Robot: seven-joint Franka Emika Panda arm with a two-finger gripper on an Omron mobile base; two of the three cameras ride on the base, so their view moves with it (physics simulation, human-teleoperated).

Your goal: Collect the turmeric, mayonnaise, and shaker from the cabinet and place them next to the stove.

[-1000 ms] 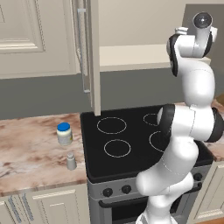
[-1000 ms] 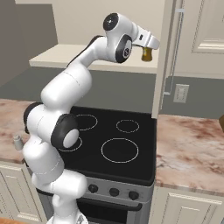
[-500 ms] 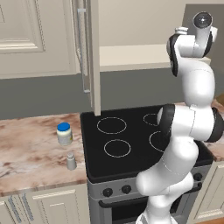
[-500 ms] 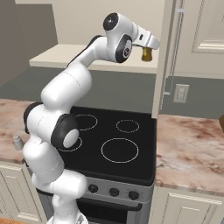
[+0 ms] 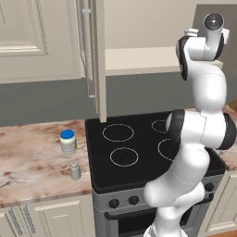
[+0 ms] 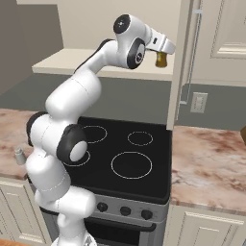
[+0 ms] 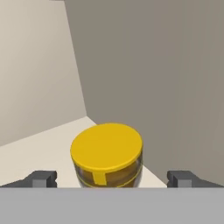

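The fingers (image 7: 112, 179) stand wide apart, empty, flanking the turmeric (image 7: 107, 156) on the cabinet (image 5: 139, 60) shelf. On the counter (image 5: 32, 171), at nine o'clock of the stove (image 5: 139, 152), stand the mayonnaise (image 5: 68, 141) and the shaker (image 5: 75, 170).

I saw the turmeric (image 7: 106, 155) as a jar with a bright yellow flat top over an amber-brown body crossed by a yellow band. The mayonnaise (image 5: 68, 141) was white with a bright blue lid, and the shaker (image 5: 75, 171) was grey-silver. The stove (image 5: 134, 152) had a black glass top marked with white ring burners, above a steel-grey front with black knobs. The cabinet (image 5: 34, 41) was cream, its shelf board beige. The counter (image 5: 32, 166) showed mottled pink-brown marbling.
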